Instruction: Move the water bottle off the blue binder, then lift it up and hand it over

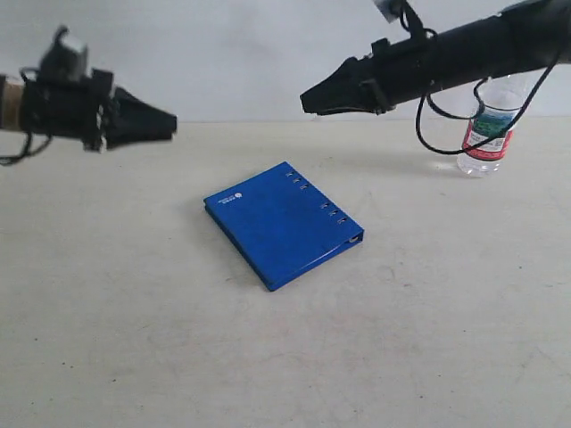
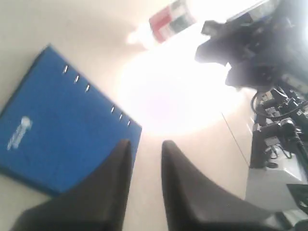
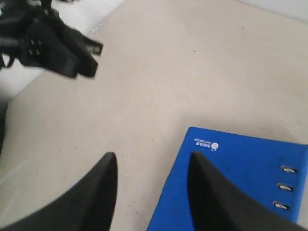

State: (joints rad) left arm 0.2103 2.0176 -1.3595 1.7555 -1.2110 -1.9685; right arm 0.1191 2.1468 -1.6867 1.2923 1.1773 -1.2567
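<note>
The blue binder [image 1: 281, 223] lies flat and bare in the middle of the table, its punched holes along the far right edge. The water bottle [image 1: 489, 134] stands upright on the table at the back right, apart from the binder and partly behind my right arm and its cable. My right gripper [image 1: 305, 100] hangs in the air above and behind the binder, open and empty [image 3: 153, 155], with the binder [image 3: 240, 178] below it. My left gripper [image 1: 168, 120] hovers at the left, open and empty [image 2: 144, 143], looking past the binder [image 2: 57, 125] toward the bottle [image 2: 168, 21].
A black cable [image 1: 446, 134] loops down from the right arm in front of the bottle. Beyond the table's edge stands dark equipment with wires [image 2: 284, 130]. The left arm [image 3: 53, 43] shows across the table in the right wrist view.
</note>
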